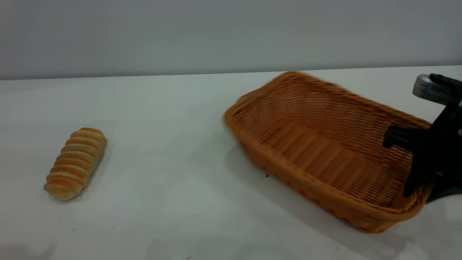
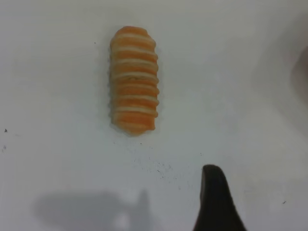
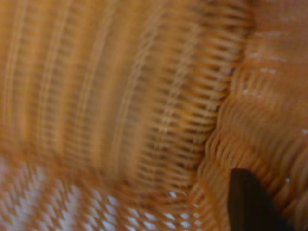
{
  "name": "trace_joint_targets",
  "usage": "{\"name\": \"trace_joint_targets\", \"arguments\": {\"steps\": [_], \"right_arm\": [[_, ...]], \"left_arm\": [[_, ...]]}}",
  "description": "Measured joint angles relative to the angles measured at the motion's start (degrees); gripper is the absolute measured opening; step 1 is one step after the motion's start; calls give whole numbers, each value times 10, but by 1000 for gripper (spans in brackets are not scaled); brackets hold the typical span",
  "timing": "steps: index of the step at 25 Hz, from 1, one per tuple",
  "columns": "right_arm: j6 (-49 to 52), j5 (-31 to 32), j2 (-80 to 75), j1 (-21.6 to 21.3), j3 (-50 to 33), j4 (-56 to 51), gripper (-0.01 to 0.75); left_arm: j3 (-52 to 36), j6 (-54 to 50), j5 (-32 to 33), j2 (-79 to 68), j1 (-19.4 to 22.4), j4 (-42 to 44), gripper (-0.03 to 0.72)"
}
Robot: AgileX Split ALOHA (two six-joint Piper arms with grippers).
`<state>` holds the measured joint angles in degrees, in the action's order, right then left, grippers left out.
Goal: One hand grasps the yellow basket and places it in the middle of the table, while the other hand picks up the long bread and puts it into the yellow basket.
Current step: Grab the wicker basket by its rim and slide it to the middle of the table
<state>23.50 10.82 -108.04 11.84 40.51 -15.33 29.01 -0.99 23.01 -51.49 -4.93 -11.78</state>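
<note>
Lying alone on the white table, the long bread sits well to the left of the exterior view, its long axis running from the near-left toward the far-right. In the left wrist view the long bread lies lengthwise ahead of the left gripper, of which only one dark fingertip shows; the roll is apart from that tip and offset to one side of it. Whether the left fingers are spread or closed cannot be told. The left arm is clearly the nearer one to the bread, with bare tabletop all around the roll and no edge crowding it.

Well apart to the right, the yellow basket is tilted, its left end lifted, with the right gripper clamped on the rim at its right end, one finger inside the wall. The right wrist view shows the same woven wall and rim beside a dark fingertip. Open table lies between basket and bread, so the basket likely has room to travel toward the middle.
</note>
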Motion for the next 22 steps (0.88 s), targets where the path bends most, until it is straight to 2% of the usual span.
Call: {"name": "trace_joint_targets", "arguments": {"steps": [2, 3, 7, 10, 17, 22], "right_arm": [[-9, 5, -4, -3, 14, 1, 57], [-18, 15, -5, -3, 23, 2, 50], [-56, 65, -10, -3, 68, -18, 48], [-123, 90, -10, 6, 100, -77, 48], [-313, 102, -25, 55, 145, -256, 48], [-395, 100, -60, 81, 175, -334, 50]], "left_arm": [[0, 0, 0, 0, 0, 0, 523], [0, 0, 0, 0, 0, 0, 523], [0, 0, 1, 0, 0, 0, 523], [0, 0, 1, 0, 0, 0, 523], [0, 0, 1, 0, 0, 0, 523], [0, 0, 1, 0, 0, 0, 523]]}}
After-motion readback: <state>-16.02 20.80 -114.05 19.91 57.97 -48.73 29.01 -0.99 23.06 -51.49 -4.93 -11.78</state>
